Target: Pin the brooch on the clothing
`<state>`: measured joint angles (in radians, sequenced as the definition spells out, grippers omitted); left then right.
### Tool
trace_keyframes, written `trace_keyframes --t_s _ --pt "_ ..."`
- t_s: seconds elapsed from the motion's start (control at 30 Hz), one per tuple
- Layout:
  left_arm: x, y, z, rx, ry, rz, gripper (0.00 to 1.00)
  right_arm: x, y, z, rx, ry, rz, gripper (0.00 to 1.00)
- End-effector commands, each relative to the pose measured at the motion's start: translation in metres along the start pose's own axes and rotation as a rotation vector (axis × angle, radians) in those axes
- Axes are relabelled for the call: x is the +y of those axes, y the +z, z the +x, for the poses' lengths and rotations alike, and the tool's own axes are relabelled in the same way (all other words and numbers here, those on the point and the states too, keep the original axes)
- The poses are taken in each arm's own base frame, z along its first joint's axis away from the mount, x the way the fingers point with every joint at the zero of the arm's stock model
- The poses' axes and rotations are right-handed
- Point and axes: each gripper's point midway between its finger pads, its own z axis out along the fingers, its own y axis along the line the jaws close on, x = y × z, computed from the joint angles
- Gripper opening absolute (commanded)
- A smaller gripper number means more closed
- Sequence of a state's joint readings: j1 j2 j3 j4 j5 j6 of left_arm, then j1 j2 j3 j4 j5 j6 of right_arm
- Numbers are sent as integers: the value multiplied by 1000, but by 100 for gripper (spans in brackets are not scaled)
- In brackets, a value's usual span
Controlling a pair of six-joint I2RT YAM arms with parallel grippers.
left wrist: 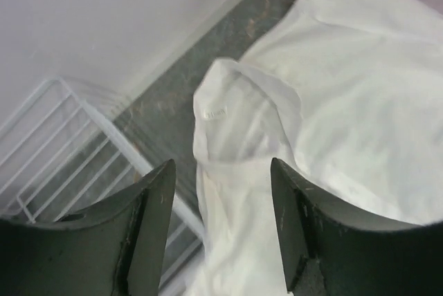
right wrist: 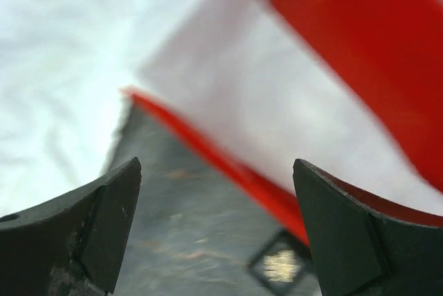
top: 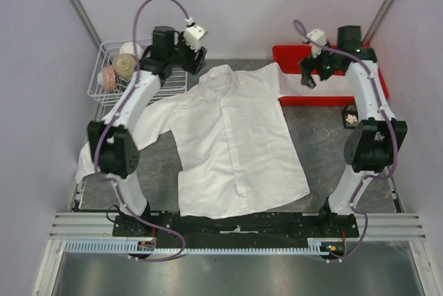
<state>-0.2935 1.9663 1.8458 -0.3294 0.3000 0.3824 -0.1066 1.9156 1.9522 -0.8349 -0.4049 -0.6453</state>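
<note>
My left hand [left wrist: 221,171] hangs released, jaws apart with nothing between them. The collar [left wrist: 228,116] of the shirt [top: 235,144] lies just beyond its fingertips. The shirt is spread flat, front up, on the worktop [top: 311,137]. My right hand [right wrist: 216,164] is spread wide and empty too, above the red tray [right wrist: 360,47] edge. Below it the brooch [right wrist: 280,265] sits in a small dark box [top: 351,115], untouched. I judge that both the pickup and the pinning are left to do.

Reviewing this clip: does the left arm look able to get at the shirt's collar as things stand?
Probably yes. The left claw is open and poised above the collar of the shirt, with nothing between them; the wire rack lies off to the side.
</note>
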Motion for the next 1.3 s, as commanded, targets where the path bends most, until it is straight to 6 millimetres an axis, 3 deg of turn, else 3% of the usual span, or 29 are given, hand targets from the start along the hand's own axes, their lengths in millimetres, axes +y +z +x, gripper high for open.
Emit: trace_keyframes --t_s 0.0,0.03,0.07,0.1,0.13,0.17,0.23,0.27,0.4,0.43,0.53,0.67,0.77,0.87,1.0,1.1,1.2,1.27 --pt "-35 -96 34 57 -104 216 61 116 -13 27 76 5 -329 98" --pt "-38 -105 49 83 -80 227 58 157 -6 44 127 -10 -416 98" --pt "-56 -116 87 168 -121 279 57 173 -7 52 147 -19 -449 98" --pt "-53 -126 103 193 -134 277 56 189 -13 56 154 -40 -468 98" --pt "-57 -141 108 195 -107 275 55 219 -12 77 210 -53 -533 98" --pt "-70 -148 136 252 -131 301 55 230 -17 81 216 -63 -544 98" --pt "-77 -160 152 279 -92 293 53 259 -17 106 274 -79 -593 97" --pt "-88 -164 171 313 -103 312 52 266 -19 110 283 -73 -594 97" --pt "-97 -153 197 364 -73 286 47 289 -16 140 343 -101 -609 95" --pt "-96 -150 202 380 -90 270 46 294 -16 156 386 -109 -609 95" --pt "-91 -135 214 417 -129 225 43 296 -14 183 447 -132 -589 94" --pt "-84 -119 233 483 -181 180 38 277 -9 218 553 -221 -500 92" --pt "-77 -114 250 541 -196 139 36 262 -2 234 607 -248 -450 91" --pt "-73 -114 261 581 -191 107 34 244 6 238 629 -246 -418 90" --pt "-70 -120 268 607 -172 82 33 228 9 235 635 -251 -384 90" --pt "-69 -125 268 612 -168 75 33 233 -1 226 623 -243 -420 91" --pt "-75 -129 249 551 -166 108 36 244 -18 200 544 -216 -485 93" --pt "-81 -135 220 452 -164 147 42 246 -31 170 437 -202 -487 94"
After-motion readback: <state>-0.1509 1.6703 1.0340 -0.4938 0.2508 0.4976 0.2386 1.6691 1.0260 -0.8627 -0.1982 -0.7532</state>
